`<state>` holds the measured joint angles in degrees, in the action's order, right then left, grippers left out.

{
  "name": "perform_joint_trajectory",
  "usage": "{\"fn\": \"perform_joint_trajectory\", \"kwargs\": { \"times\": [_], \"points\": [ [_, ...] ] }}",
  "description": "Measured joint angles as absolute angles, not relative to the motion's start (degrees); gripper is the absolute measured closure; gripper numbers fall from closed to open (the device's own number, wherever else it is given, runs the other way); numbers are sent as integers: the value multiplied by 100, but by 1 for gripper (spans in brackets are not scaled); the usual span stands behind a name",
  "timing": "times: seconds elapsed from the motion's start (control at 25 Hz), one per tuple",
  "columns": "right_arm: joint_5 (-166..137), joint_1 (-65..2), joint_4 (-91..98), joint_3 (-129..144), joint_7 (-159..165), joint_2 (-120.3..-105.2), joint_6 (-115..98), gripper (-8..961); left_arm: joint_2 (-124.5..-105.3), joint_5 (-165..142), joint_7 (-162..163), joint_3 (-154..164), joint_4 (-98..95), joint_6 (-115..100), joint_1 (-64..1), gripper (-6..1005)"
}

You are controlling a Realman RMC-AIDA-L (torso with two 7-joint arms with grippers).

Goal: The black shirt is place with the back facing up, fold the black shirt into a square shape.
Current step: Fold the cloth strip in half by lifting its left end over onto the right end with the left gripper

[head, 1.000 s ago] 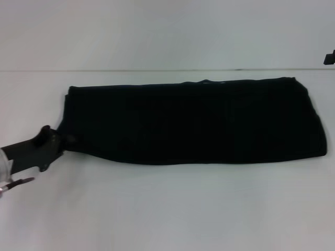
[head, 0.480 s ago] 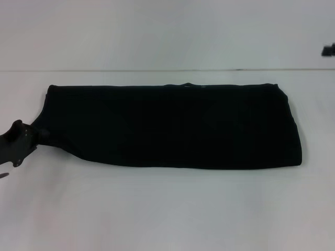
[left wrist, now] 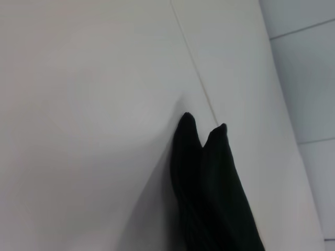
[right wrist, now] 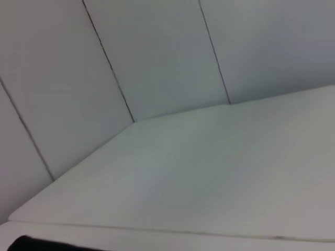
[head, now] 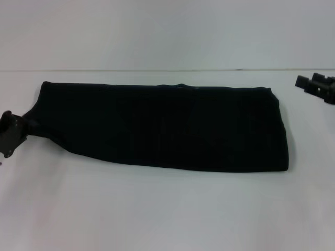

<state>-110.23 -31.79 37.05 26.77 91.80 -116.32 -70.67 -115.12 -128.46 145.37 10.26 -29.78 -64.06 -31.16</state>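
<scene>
A: Black jaws of left gripper (head: 23, 127), far left: clamped on corner of black shirt (head: 162, 125), pulling it into a point.
B: Folded into a long band across middle of white table (head: 167, 209).
A: Far right, right gripper (head: 306, 83): apart from cloth, finger state unclear.

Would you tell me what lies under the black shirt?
The black shirt lies on the white table, its left end pinched by the left gripper. Anything beneath it is covered.
</scene>
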Motion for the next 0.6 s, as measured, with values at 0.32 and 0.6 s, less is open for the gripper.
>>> {"fn": "perform_joint_trajectory", "kwargs": {
  "times": [0.32,0.6],
  "points": [
    [-10467,-3013,3651,2564,8740,-11691,-7097,335,-11451,-12844,14537,931,-3096,-6318,-3104,913],
    [-10449,-3104,3677,2566,8763,-11670,-7067,347,-11422,-12870,14537,557,-3377,-6273,-2872,903]
  ]
}}
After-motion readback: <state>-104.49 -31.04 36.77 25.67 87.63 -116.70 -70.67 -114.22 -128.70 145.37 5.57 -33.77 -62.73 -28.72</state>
